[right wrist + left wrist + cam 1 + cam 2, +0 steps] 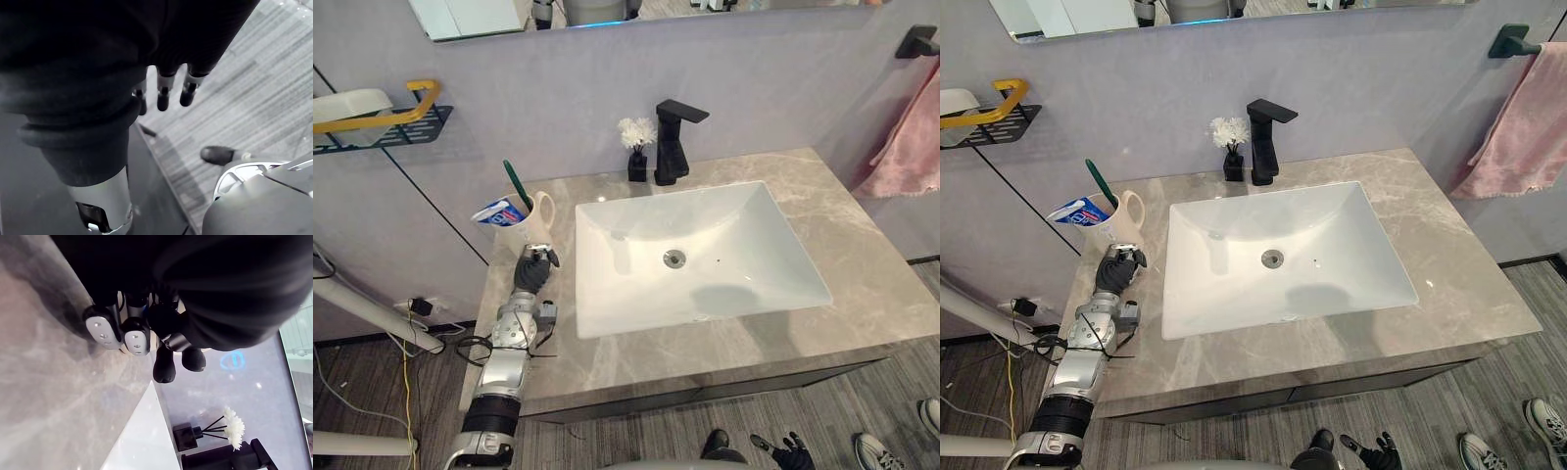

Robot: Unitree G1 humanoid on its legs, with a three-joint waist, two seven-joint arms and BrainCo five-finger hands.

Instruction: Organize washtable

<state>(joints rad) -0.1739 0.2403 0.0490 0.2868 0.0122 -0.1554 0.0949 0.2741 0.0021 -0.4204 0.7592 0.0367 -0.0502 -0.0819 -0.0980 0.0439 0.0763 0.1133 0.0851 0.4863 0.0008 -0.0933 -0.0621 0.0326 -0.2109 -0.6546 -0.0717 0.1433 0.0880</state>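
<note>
A cream mug (530, 217) stands at the back left of the grey marble washtable (862, 255). It holds a green toothbrush (516, 184) and a blue-and-white toothpaste tube (497, 211). My left hand (536, 266) lies on the counter just in front of the mug's base, fingers (137, 335) curled with nothing in them; I cannot tell whether it touches the mug. A little cream of the mug shows past the fingers in the left wrist view. My right hand (1373, 452) hangs low in front of the counter over the floor, its fingers (164, 96) relaxed and holding nothing.
A white sink basin (607, 294) fills the counter's middle, with a black tap (671, 142) and a black vase of white flowers (636, 147) behind it. A pink towel (911, 147) hangs at right, a black wire shelf (386, 132) at left. A person's shoes (879, 452) are on the floor.
</note>
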